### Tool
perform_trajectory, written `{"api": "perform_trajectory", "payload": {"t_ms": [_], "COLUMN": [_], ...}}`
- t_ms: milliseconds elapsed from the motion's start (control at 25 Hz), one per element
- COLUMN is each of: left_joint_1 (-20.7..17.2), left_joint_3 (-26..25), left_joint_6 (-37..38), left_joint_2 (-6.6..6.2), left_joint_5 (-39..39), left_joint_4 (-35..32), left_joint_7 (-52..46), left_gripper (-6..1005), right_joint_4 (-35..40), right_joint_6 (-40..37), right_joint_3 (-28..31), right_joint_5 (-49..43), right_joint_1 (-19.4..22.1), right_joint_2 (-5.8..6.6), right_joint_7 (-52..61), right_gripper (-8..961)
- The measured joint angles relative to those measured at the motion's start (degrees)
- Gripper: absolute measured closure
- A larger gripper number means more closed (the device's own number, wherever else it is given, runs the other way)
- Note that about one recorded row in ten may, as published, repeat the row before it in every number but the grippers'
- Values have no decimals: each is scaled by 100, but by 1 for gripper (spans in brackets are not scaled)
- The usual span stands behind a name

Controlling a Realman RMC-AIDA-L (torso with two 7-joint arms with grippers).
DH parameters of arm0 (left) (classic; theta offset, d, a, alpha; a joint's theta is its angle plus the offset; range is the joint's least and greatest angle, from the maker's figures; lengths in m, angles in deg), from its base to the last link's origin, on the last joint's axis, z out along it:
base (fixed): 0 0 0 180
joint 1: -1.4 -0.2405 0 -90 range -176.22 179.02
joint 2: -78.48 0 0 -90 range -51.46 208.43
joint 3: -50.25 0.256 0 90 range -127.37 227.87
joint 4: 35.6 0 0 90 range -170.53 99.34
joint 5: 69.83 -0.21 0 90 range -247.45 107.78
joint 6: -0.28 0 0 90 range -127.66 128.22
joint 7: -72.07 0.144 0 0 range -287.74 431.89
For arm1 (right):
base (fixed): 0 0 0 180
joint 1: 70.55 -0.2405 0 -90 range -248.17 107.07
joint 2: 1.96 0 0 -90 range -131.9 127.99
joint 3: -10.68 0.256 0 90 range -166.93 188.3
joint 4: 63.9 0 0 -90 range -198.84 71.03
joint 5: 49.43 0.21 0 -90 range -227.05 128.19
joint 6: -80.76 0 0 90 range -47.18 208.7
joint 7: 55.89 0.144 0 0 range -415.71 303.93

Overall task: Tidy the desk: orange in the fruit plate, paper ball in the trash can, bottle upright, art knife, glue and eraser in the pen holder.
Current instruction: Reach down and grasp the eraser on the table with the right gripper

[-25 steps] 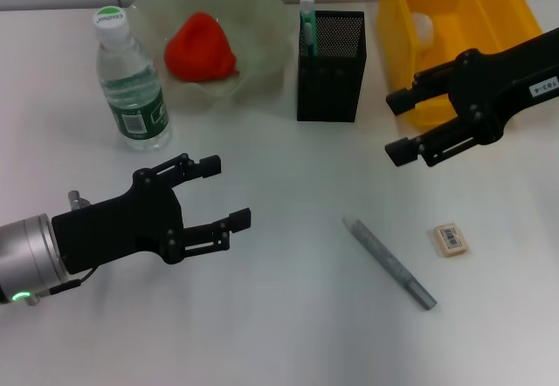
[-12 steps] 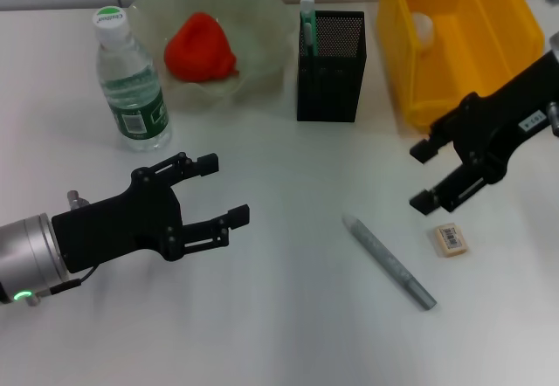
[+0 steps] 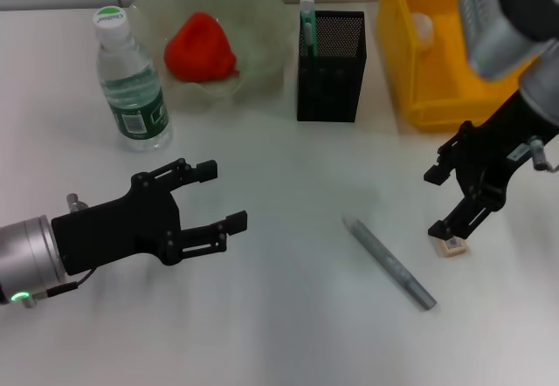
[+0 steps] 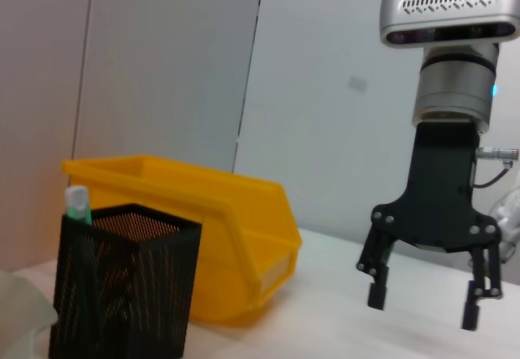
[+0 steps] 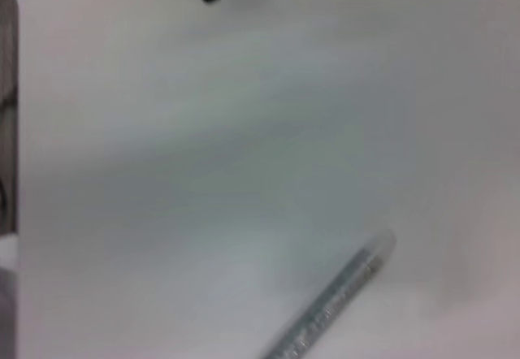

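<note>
My right gripper (image 3: pixel 438 203) is open and points down at the table, its near fingertip just over the small tan eraser (image 3: pixel 453 246). It also shows in the left wrist view (image 4: pixel 422 302). The grey art knife (image 3: pixel 390 264) lies to the eraser's left and shows in the right wrist view (image 5: pixel 333 302). The black mesh pen holder (image 3: pixel 330 65) holds the green-and-white glue (image 3: pixel 307 17). The orange (image 3: pixel 201 45) lies in the fruit plate (image 3: pixel 262 19). The bottle (image 3: pixel 131 80) stands upright. The paper ball (image 3: pixel 422 26) is in the yellow trash can (image 3: pixel 463 63). My left gripper (image 3: pixel 223 196) is open and empty at the near left.
The pen holder (image 4: pixel 122 286) and the yellow bin (image 4: pixel 203 237) stand at the back of the white table. The bottle and the fruit plate stand at the back left. A wall rises behind the table.
My right gripper has moved from beside the yellow bin toward me and down, and now stands over the eraser. The left arm has barely moved.
</note>
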Motion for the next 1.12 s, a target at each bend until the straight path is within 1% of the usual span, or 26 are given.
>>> {"api": "perform_trajectory", "payload": {"t_ms": [120, 200, 400, 720, 840, 1120], "left_joint_1": [-8, -12, -27, -11, -17, -17], "left_joint_3": [1, 5, 8, -41, -42, -16], "left_joint_6": [37, 84, 103, 77, 105, 233], "left_joint_2": [-25, -29, 1, 10, 13, 10], "left_joint_5": [-77, -143, -371, -377, -364, -376], "left_joint_4": [-22, -63, -152, -152, -151, -151], "left_joint_7": [-15, -16, -30, -81, -81, -152], "left_gripper": [140, 140, 139, 139, 139, 139], "right_joint_4": [33, 33, 27, -6, -10, 0], "right_joint_6": [128, 154, 173, 324, 430, 454], "right_joint_3": [-106, -218, -564, -1029, -1307, -1464], "right_joint_5": [-351, -473, -514, -662, -673, -650], "right_joint_1": [22, 25, 25, 23, 41, 37], "right_joint_2": [-147, -190, -196, -207, -218, -227], "right_joint_7": [-135, -167, -170, -163, -180, -183], "right_gripper": [137, 137, 137, 137, 137, 136]}}
